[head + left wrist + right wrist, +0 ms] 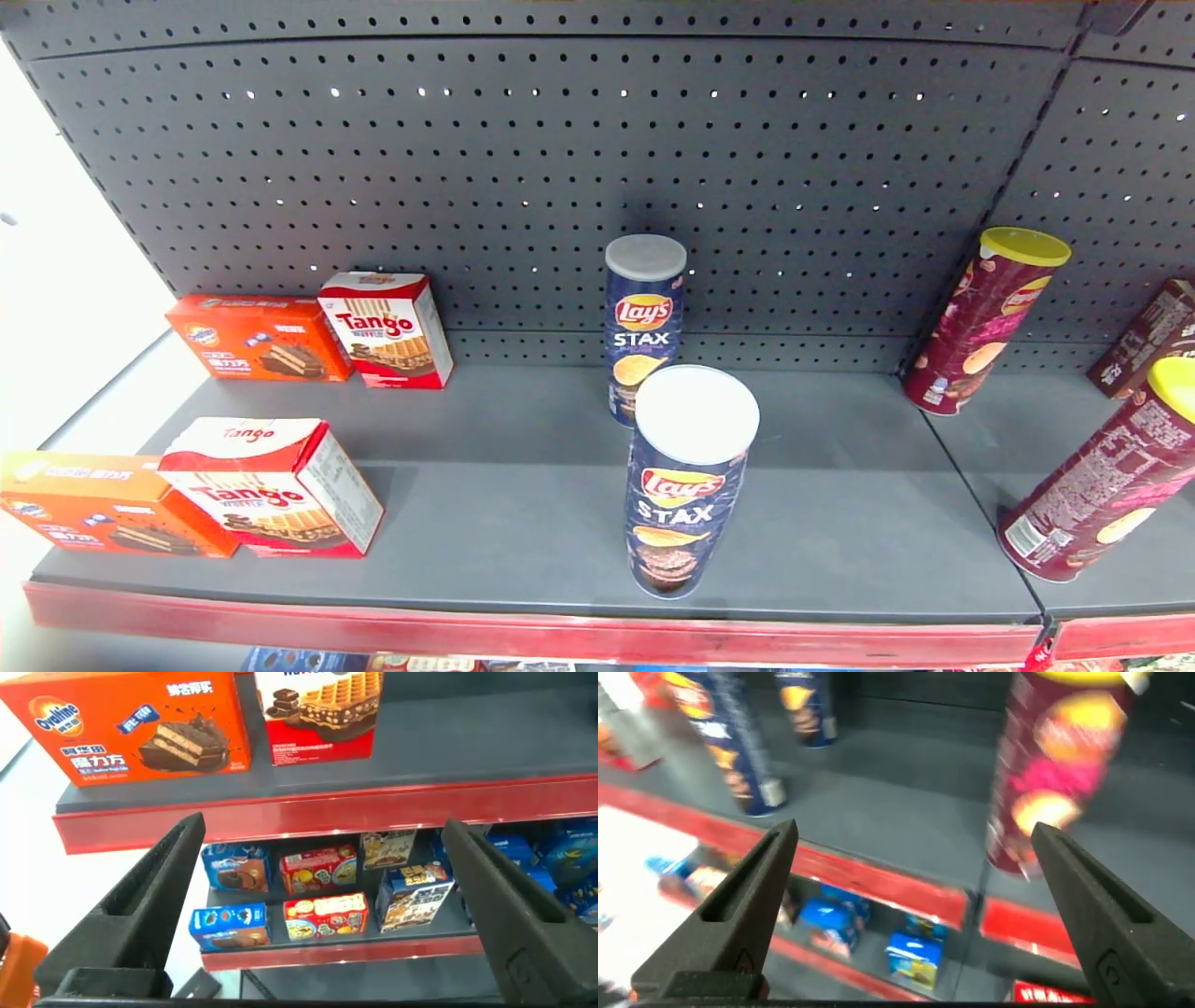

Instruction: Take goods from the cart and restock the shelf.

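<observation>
Head view looks down on the grey shelf [523,504]. Two blue chip cans stand upright in the middle, the front blue can [686,485] near the lip and the rear blue can [642,322] against the pegboard back. To the right there are two maroon chip cans, the rear one [985,322] near the back and the front one [1092,490] nearer the lip. On the left sit two wafer boxes and two orange cake boxes, one pair at the front [275,490] [103,504] and one at the back.

From the left wrist view, the left gripper [322,826] hangs just before the shelf's red front edge [374,798]. Its claw is spread wide with nothing in it, and the front orange cake box [131,728] is beyond it. The right gripper [913,833] is likewise spread and empty, facing the front maroon can [1055,765], with a blue can [729,737] off to one side.

With both claws bare in front of the shelf, I'd say the robot is between placements. The goods on the shelf look set down, and no item is in hand. The next move, as I judge it, is to turn to the cart, pick a matching item, and grip it squarely. It should then go into the open gap in its own row, placed gently so the tall cans aren't knocked.
</observation>
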